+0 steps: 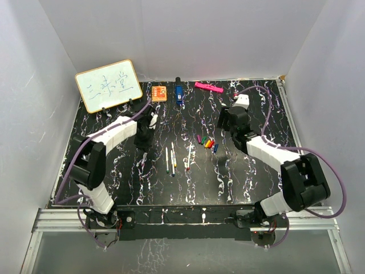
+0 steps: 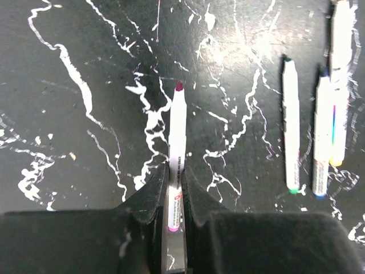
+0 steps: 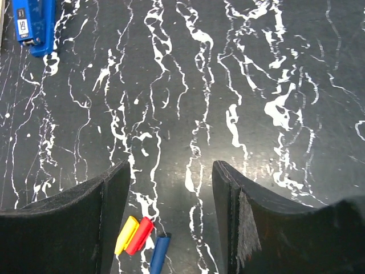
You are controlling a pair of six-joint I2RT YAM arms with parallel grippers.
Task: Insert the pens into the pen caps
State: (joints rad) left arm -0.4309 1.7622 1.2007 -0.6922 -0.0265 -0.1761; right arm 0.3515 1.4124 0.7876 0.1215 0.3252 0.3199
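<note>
While pinching the held pen (image 2: 177, 125) by its back end in the left gripper (image 2: 176, 185), points the dark purplish tip away, uncapped, over bare desk (image 2: 68, 188). Shut hard on the barrel, no slack visible on either side. Cannot tell whether lifted clear of the desk or resting on it. Off to that pen's right in the left wrist view: three loose pens (image 2: 291, 131) side by side, flat on the desk, tips bare, neither arm touching them. Over on the other side: right gripper (image 3: 171, 171) partway apart and empty, nothing between the jaws, hovering just beside the pen caps (image 1: 206, 142). Of those, yellow cap (image 3: 126, 234), red cap (image 3: 140, 235) and blue cap (image 3: 161, 251) showing low in the right wrist view, close by one jaw, lying loose and not gripped; rest of the cluster out of that view. From above, caps bunched in one small heap right of the loose pens, well apart from the held pen. Progress, as a judgement: barely begun. One of five pens picked up, no cap in hand, no pen seen wearing a cap. Left to do: take a cap with the right gripper, whichever matches the tip, bring tip and cap together, push home, then repeat for the other four. Risk worth flagging: caps tiny and packed together, easy to knock neighbours when closing on one.
</note>
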